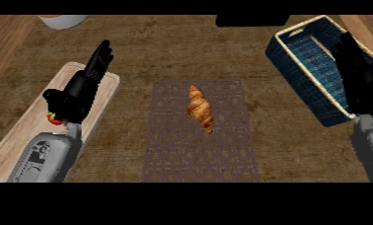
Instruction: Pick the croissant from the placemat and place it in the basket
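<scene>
A golden-brown croissant (200,109) lies lengthwise on the upper middle of a dark patterned placemat (202,155) in the centre of the wooden counter. At the right stands a dark blue basket (310,88) with a pale rim, set at an angle. My right hand (353,73) hangs over the basket's right side with straight fingers pointing away from me, holding nothing. My left hand (82,88) is at the left, open, fingers straight and pointing up, well apart from the croissant.
A pale wooden cutting board (105,88) lies under my left hand, with a small red and green object (53,118) partly hidden by the wrist. A white round vessel (62,20) sits at the top left. A black object (251,20) shows at the top edge.
</scene>
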You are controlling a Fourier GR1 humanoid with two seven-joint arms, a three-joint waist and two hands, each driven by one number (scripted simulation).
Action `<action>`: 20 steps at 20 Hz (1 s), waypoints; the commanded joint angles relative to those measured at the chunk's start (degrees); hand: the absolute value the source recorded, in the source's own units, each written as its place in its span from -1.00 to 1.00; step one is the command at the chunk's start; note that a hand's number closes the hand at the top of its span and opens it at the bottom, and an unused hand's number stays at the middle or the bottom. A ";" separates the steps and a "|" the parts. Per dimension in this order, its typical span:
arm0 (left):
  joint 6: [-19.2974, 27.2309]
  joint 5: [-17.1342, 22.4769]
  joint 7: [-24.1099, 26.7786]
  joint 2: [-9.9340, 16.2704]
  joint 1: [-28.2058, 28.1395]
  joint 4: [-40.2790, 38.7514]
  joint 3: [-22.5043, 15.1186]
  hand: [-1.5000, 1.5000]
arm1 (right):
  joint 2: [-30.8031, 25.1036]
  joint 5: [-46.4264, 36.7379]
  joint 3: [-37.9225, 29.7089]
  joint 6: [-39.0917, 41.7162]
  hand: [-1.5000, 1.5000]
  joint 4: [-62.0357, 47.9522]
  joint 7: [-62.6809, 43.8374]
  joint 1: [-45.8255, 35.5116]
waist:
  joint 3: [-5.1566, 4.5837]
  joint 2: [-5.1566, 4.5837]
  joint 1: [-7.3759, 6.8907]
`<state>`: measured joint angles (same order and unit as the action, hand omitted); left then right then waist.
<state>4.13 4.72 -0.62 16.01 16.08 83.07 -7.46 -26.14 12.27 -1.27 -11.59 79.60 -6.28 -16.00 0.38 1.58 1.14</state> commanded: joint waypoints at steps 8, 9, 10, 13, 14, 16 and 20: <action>5.88 2.66 1.37 -7.63 -8.87 5.72 0.91 0.00 | 14.41 -14.23 24.67 -4.22 1.00 17.34 5.67 -2.34 | -0.55 -1.16 -4.67; 6.06 2.78 1.27 -7.58 -9.03 6.48 1.10 0.00 | 16.25 -19.83 29.51 -7.30 1.00 17.04 4.54 -2.62 | -0.67 -0.95 -5.06; 5.07 3.31 3.01 -6.41 -9.64 5.93 2.41 0.00 | 17.00 -26.10 32.34 -10.94 -1.00 12.41 1.70 -3.68 | -0.75 -1.37 -5.07; 7.18 1.55 2.34 -7.73 -11.72 6.81 0.97 0.00 | 25.68 -34.77 36.77 -26.48 -1.00 9.09 -5.81 -3.26 | -0.62 -1.08 -3.24; 7.10 1.98 1.10 -7.67 -10.74 6.80 1.15 0.00 | 25.78 -37.38 38.12 -29.49 -1.00 7.97 -9.02 -3.71 | -0.69 -0.93 -3.08; 7.57 2.01 1.19 -6.98 -11.37 7.96 2.18 0.00 | 25.92 -44.92 36.46 -32.57 -1.00 4.02 -15.67 -4.94 | -0.76 -0.70 -2.29; 7.73 2.06 1.11 -6.49 -12.52 8.18 2.81 0.00 | 22.24 -56.32 31.90 -27.96 -1.00 0.02 -30.19 -8.23 | -1.14 0.21 0.08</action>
<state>11.40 6.86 0.69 9.30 4.64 90.36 -5.04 -3.18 -33.74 31.73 -39.08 83.09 -25.15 -21.79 -0.56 1.19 -0.28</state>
